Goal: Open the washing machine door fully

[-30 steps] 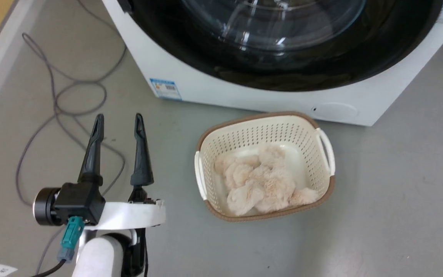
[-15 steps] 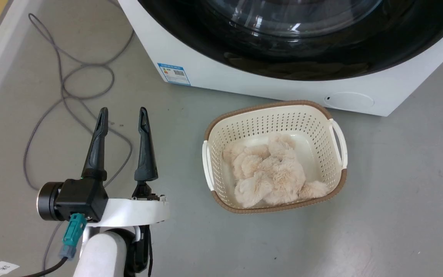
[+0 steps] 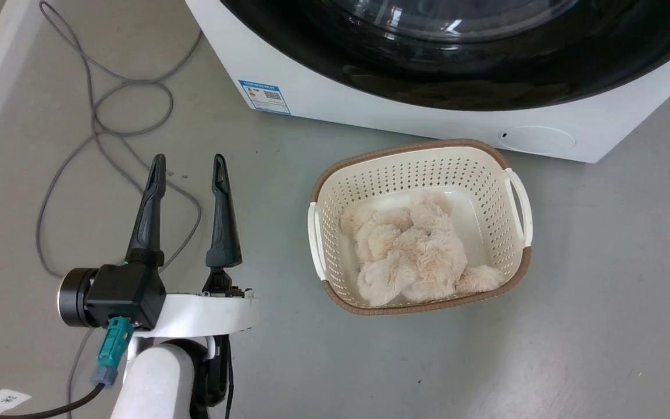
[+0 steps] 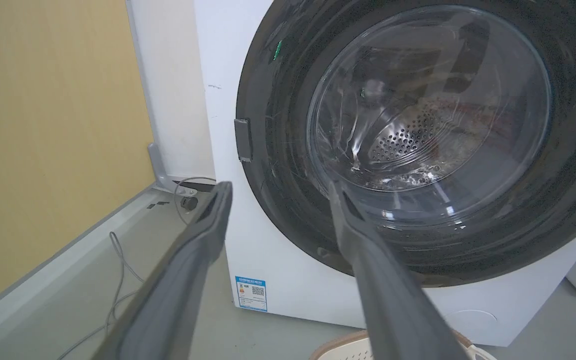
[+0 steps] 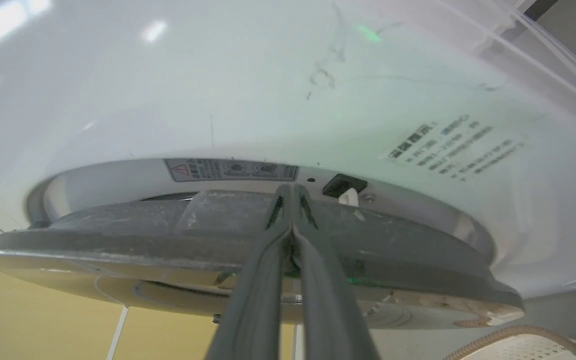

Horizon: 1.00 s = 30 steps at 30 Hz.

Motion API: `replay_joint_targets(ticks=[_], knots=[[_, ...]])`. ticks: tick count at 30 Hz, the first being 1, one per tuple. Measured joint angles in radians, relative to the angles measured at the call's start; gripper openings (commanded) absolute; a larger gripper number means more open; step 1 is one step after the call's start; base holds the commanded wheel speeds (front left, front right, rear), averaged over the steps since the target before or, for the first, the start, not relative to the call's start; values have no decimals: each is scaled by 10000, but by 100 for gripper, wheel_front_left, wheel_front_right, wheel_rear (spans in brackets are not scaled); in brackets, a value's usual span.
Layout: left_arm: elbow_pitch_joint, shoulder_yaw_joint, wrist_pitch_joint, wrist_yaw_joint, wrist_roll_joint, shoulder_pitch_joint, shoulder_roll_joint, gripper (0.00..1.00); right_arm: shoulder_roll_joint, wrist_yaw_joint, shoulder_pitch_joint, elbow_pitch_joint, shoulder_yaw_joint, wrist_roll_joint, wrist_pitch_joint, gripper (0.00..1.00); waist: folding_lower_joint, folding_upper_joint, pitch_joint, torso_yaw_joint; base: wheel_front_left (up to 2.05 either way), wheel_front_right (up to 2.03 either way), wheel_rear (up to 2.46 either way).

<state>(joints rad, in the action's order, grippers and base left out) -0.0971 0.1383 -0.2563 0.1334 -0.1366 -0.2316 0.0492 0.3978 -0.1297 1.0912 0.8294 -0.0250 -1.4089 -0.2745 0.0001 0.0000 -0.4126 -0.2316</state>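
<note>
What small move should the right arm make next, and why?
Probably draw the right gripper a little away from the machine front, swinging the washing machine door outward. Its jaws are shut, tips at the door's rim beside the latch slot, and a gap already shows there, so the door looks unlatched but barely open. The left gripper hangs open, clear of it.

Bright, even light is falling from overhead; white glints are streaking the washing machine door (image 4: 418, 125); before it, the left gripper (image 4: 278, 185) is showing blurred; shadows are lying faint.
</note>
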Motion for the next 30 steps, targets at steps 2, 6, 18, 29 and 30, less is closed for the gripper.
replay_joint_targets(ticks=[2,6,18,29,30], knots=[[38,-2,0,-2,0,1,0,100,29,4,-112,-52,92,-17,-209,0,0,0,80,35,0,0,0],[82,-31,0,-15,27,12,0,100,50,10,-563,-303,242,-188,-692,0,0,0,315,150,0,0,0],[253,-232,0,-151,209,324,0,100,-328,12,-1772,-1068,738,-560,-1480,0,-1,0,1084,735,0,0,0],[355,-495,0,-326,383,660,0,100,-558,4,-3036,-2038,1068,-832,-1816,0,-2,0,1742,1328,0,0,0],[364,-516,0,-347,383,694,0,100,-583,4,-3147,-2121,1078,-882,-1816,0,-2,0,1789,1370,0,0,0]])
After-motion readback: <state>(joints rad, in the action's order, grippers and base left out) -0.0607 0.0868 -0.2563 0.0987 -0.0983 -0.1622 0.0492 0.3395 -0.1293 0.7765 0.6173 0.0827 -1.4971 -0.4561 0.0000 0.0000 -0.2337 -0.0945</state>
